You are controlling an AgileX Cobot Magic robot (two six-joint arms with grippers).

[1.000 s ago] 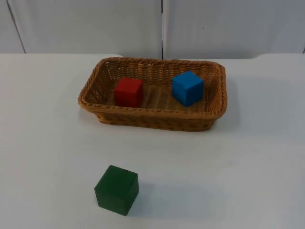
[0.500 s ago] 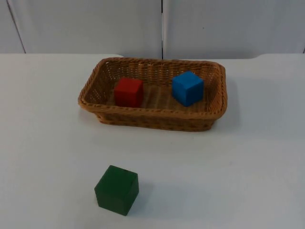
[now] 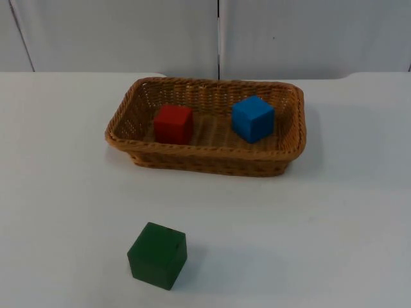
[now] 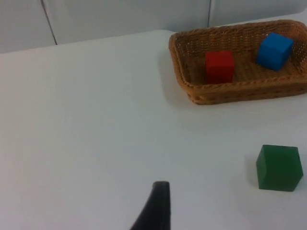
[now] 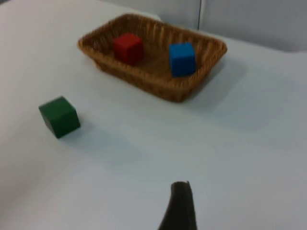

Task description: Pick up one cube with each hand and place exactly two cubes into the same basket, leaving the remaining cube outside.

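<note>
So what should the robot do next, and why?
Probably nothing more than stay back. The red cube and blue cube already sit in the basket, and the green cube stands outside on the table, so the job looks done.

Red cube, blue cube, green cube, tan basket.

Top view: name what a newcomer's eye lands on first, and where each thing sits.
First the wicker basket at the table's far middle, with a red cube in its left part and a blue cube in its right part, apart from each other. Then the green cube, alone on the white table in front of the basket, toward the left.
</note>
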